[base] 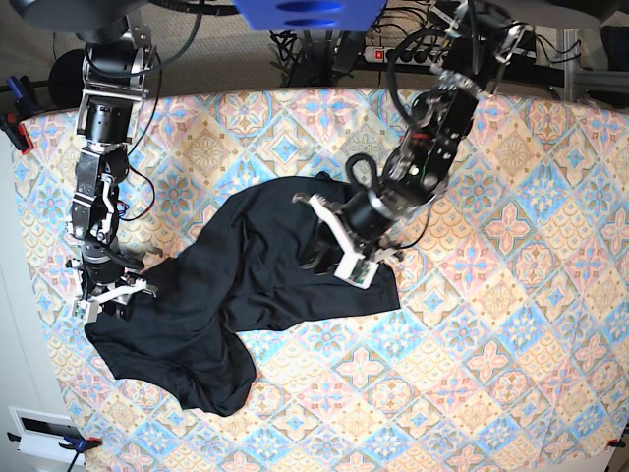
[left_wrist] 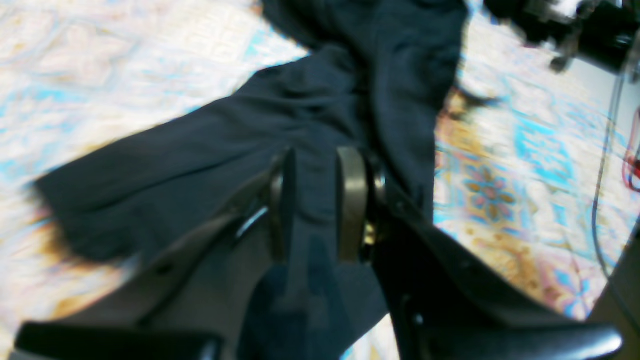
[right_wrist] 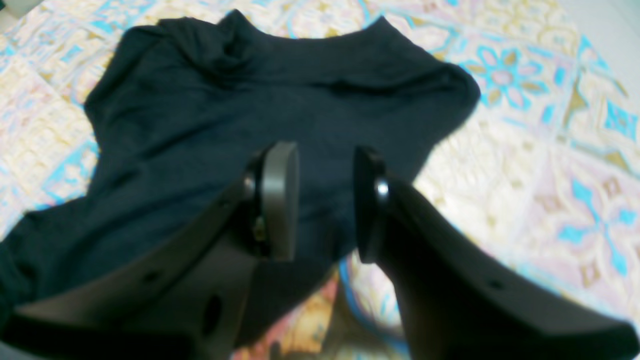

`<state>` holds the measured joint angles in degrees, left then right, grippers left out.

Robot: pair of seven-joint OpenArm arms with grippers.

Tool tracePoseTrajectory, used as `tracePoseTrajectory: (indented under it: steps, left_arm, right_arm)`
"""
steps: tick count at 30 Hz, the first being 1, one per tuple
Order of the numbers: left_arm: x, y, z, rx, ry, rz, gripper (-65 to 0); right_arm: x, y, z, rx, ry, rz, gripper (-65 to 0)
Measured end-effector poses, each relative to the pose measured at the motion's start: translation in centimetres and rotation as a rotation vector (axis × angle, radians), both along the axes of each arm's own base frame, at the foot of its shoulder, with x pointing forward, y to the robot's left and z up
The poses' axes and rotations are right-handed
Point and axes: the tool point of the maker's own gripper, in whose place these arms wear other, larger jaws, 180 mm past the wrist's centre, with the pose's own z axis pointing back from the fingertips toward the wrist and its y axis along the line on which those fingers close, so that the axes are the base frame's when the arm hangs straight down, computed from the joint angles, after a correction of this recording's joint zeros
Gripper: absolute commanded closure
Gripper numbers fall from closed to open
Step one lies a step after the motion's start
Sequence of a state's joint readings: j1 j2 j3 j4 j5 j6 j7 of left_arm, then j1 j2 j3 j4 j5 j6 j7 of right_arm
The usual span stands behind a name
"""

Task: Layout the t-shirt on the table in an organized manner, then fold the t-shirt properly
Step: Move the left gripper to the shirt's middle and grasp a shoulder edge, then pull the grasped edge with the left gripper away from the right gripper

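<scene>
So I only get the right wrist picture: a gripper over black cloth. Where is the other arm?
Observer: The left gripper is near the middle of the table, on the opposite end of the t-shirt from yours.
Visitor: Is it holding anything?
Observer: Yes. In the left wrist view a fold of the shirt runs between its fingers.
Visitor: Is the shirt laid flat?
Observer: No. The base view shows it crumpled, stretching diagonally between the two arms.
</scene>
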<state>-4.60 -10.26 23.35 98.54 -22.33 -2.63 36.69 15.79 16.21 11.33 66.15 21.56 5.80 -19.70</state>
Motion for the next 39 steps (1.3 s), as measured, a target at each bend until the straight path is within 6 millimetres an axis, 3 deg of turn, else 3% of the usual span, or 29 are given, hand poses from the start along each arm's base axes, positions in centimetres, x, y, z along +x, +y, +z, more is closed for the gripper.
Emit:
tracePoseTrajectory:
  steps: [3,7,10,14,21,24,29,32,35,37,39]
  left_arm:
    - [2.2,-0.7,-3.3,0.038,0.103,0.021,-12.6]
    - [4.5,0.2,-6.3,0.086,0.182,0.065,-12.6]
    - [3.6,1.0,-8.3,0.112,0.234,0.069,-12.6]
    - [1.5,3.6,-10.6,0.143,0.258,0.076,-12.6]
    - [-1.3,10.1,-12.5,0.176,0.202,0.108,-12.5]
    - [-2.0,12.4,-12.7,0.196,0.18,0.115,-12.4]
    - [-4.6,13.4,-12.1,0.251,0.151,0.128,-12.3]
    - [-6.1,12.1,-10.9,0.273,0.186,0.083,-12.3]
    - [-7.1,9.3,-8.9,0.223,0.162,0.022,-12.4]
    - [-5.7,6.5,-6.4,0.147,0.104,0.015,-12.6]
    - [-2.6,4.2,-3.6,0.084,0.027,0.023,-12.6]
  right_arm:
    - [-0.5,-0.1,-0.7,0.001,0.02,-0.004,-18.4]
    - [-0.2,-0.1,-0.3,0.004,0.004,-0.003,-18.4]
    - [-0.2,-0.1,-0.2,0.004,0.004,-0.004,-18.4]
    - [-0.3,-0.1,-0.4,0.001,0.011,-0.003,-18.4]
    - [-0.2,-0.2,-0.4,0.001,0.007,-0.005,-18.5]
    - [-0.3,-0.1,-0.5,0.003,0.012,-0.004,-18.5]
    - [0.0,-0.1,0.0,-0.004,-0.024,-0.006,-18.3]
    - [0.1,-0.2,0.4,-0.009,-0.041,-0.009,-18.2]
    - [0.1,-0.1,0.3,-0.006,-0.041,-0.008,-18.2]
    - [0.1,-0.1,0.4,-0.008,-0.041,-0.008,-18.2]
    - [0.1,-0.1,0.5,-0.009,-0.044,-0.008,-18.2]
